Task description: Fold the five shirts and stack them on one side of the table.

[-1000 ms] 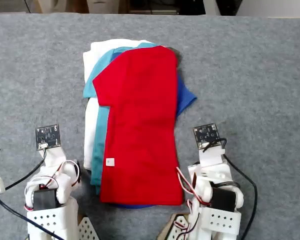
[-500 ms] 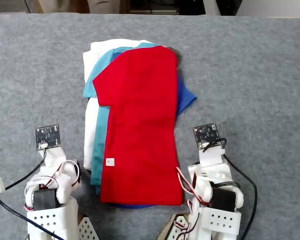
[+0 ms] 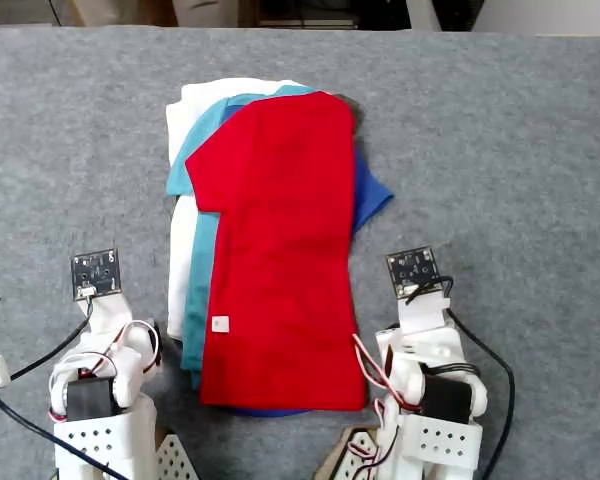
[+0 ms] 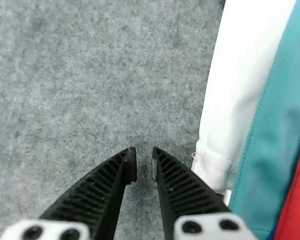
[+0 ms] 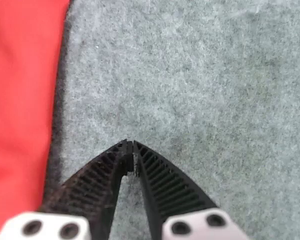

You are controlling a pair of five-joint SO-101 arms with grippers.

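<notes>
The shirts lie flat in one overlapping pile on the grey table point(image 3: 500, 150). The red shirt point(image 3: 280, 250) is on top, folded lengthwise. A teal shirt point(image 3: 198, 290) and a white shirt point(image 3: 180, 260) show at one side under it, and a blue shirt point(image 3: 370, 195) at the other.

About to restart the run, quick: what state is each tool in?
Left tool: open a crack, empty, beside the white shirt.
Right tool: shut, empty, beside the red shirt.

Shirt stack point(image 3: 270, 250) lies on the table point(image 3: 500, 150) between left pincer point(image 4: 144, 162) and right pincer point(image 5: 130, 150).
</notes>
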